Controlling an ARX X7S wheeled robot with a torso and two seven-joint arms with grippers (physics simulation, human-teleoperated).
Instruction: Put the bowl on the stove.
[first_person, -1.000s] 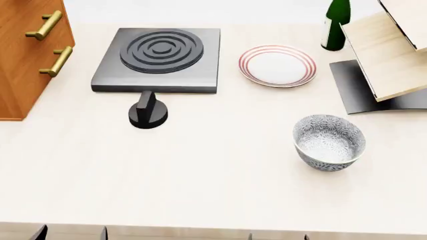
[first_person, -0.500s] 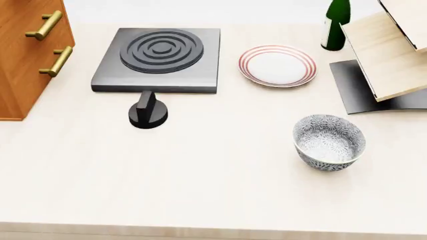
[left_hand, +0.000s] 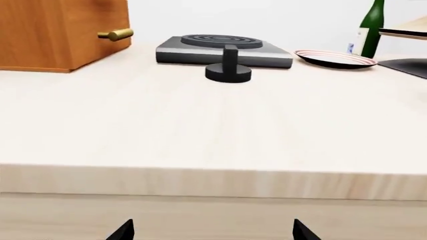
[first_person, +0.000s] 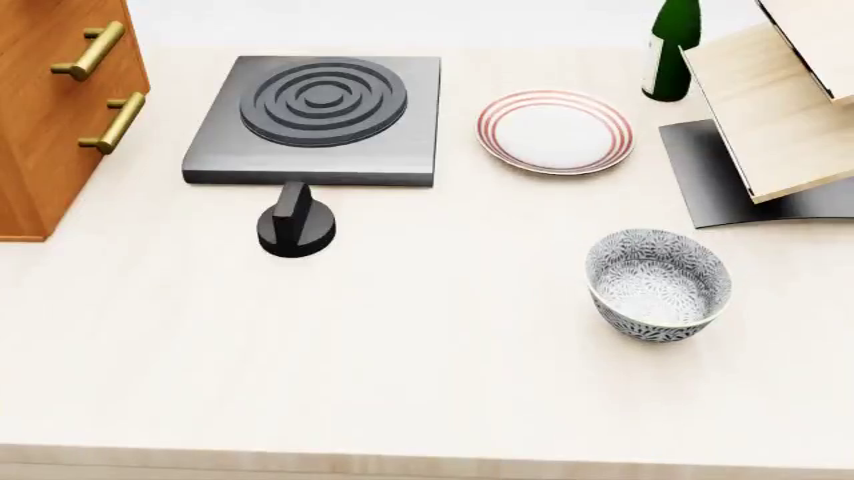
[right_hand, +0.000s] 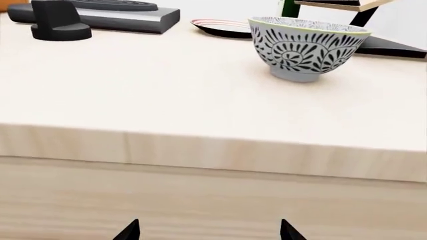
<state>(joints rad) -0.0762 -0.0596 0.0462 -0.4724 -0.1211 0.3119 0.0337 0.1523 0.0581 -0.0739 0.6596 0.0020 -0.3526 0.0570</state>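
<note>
The bowl (first_person: 658, 285), white with a fine grey leaf pattern, stands upright on the counter's right side; it also shows in the right wrist view as the bowl (right_hand: 308, 47). The stove (first_person: 318, 115), a dark grey slab with raised rings, lies at the back left, seen low as the stove (left_hand: 223, 49). Neither gripper shows in the head view. My left gripper (left_hand: 212, 232) and my right gripper (right_hand: 210, 232) are both open and empty, held below and in front of the counter's front edge, far from the bowl.
A black knob (first_person: 296, 222) stands just before the stove. A white plate with red rings (first_person: 554, 130) lies right of the stove. A green bottle (first_person: 671, 45), a wooden rack (first_person: 781, 110) and a wooden cabinet with brass handles (first_person: 54, 110) ring the counter.
The dark gripper tips that showed at the bottom edge of the head view earlier have dropped out of it. Bowl, stove and knob have not moved.
</note>
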